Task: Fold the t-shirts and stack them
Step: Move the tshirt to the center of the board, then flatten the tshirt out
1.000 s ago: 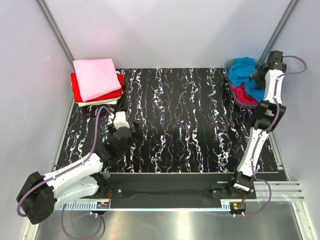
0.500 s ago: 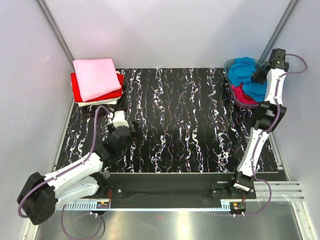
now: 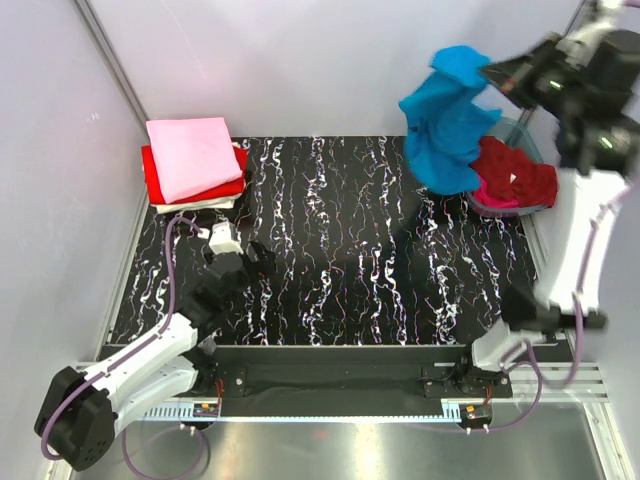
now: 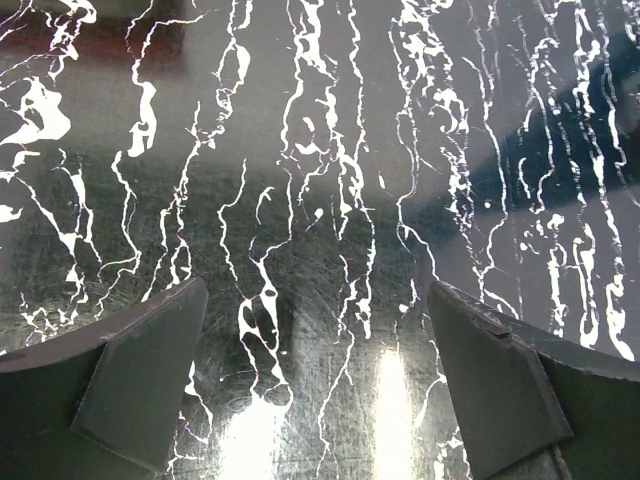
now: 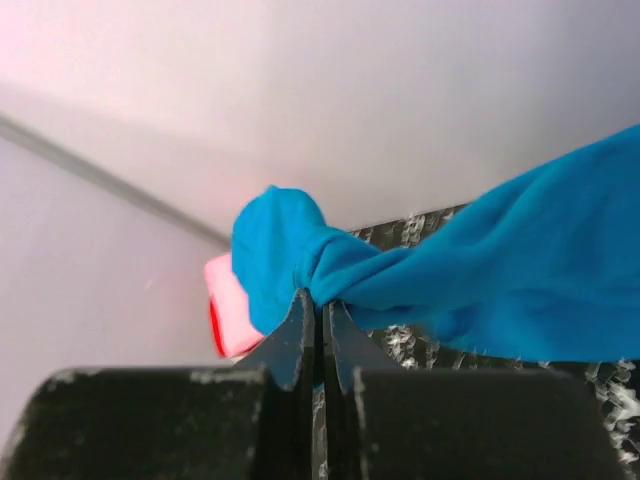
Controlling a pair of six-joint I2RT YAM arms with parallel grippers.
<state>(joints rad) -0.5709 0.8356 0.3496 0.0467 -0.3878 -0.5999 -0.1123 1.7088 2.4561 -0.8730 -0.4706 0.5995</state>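
Pinched by one bunched fold in the closed right hand (image 5: 322,312), the turquoise t-shirt (image 3: 445,130) hangs limp above the table's (image 3: 350,250) far-right corner, light and floppy, probably best regripped at its shoulders, while the left hand (image 4: 320,375) hovers open toward the near-left corner.

no readable text, one small white label on the dark red shirt in the bin, no brands, no numbers anywhere
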